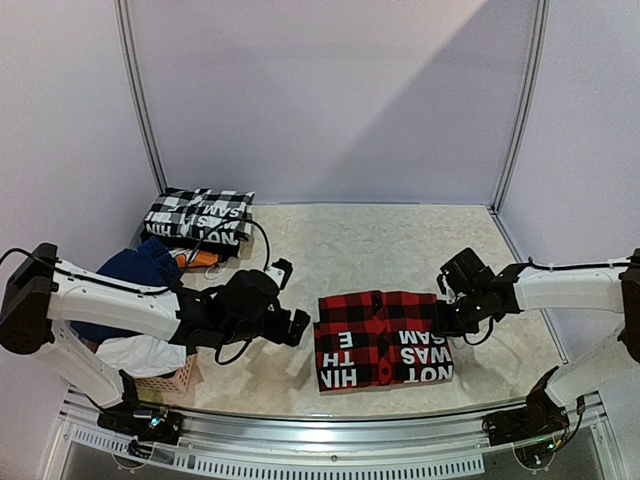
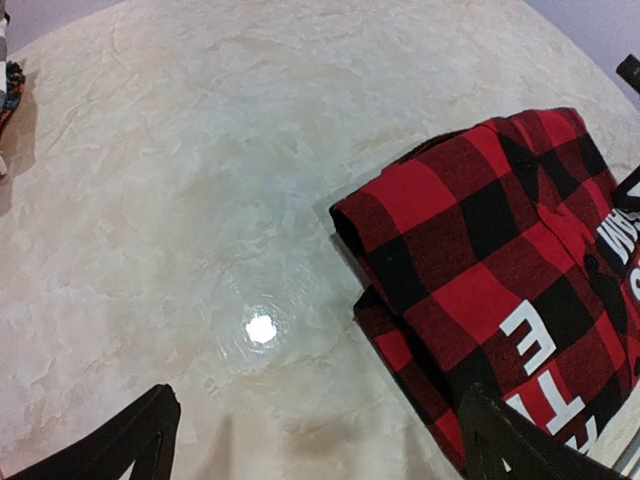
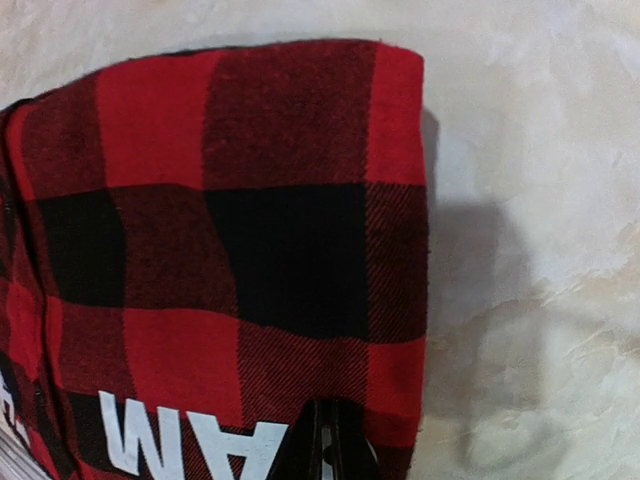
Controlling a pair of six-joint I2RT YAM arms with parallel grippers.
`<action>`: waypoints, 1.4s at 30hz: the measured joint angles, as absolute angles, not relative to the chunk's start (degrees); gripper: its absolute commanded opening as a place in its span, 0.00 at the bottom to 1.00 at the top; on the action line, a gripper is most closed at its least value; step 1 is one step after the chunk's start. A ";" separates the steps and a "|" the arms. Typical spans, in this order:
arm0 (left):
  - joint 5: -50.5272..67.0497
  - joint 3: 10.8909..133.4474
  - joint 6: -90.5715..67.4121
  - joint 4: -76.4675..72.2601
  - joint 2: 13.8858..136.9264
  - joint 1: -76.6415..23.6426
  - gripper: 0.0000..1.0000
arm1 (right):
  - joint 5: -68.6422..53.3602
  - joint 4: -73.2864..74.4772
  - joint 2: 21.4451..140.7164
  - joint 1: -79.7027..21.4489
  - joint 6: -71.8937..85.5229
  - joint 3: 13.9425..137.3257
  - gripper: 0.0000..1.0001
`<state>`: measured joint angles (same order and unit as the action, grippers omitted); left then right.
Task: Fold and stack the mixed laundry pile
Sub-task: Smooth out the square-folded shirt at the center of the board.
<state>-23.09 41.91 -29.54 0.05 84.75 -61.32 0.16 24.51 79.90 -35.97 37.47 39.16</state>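
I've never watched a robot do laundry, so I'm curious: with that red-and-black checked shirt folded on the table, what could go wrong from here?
1. The right hand, shut, sits over the folded red-and-black checked shirt near its right edge. If it snags cloth while pulling away, the fold may open.
2. The left hand is wide open beside the shirt's left edge, where the layers look uneven. A nudge there could skew them.

Lab robot booth: white panel walls w/ metal frame, marbled tabletop.
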 measured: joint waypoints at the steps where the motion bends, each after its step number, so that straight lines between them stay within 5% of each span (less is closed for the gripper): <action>1: -22.96 41.58 -29.91 -0.34 84.75 -61.32 1.00 | 0.43 23.99 80.60 -35.97 37.58 38.74 0.06; 25: -15.38 36.07 -49.43 -11.42 85.32 -61.10 0.92 | 2.48 22.83 77.58 -35.97 39.29 35.97 0.07; 31: -11.11 36.03 -53.58 -13.39 86.28 -59.16 0.89 | 1.58 24.01 74.32 -35.97 38.19 36.40 0.18; 37: -4.86 35.94 -55.24 -16.51 91.15 -55.77 0.82 | -4.47 20.25 72.31 -36.62 36.88 38.02 0.47; 42: -2.20 35.59 -55.79 -18.37 92.62 -54.61 0.77 | -6.61 16.62 73.80 -42.57 36.80 41.52 0.52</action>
<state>-2.20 35.59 -55.79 -18.37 92.62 -54.61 -6.61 16.62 73.80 -42.57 36.80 41.52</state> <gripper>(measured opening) 0.798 0.509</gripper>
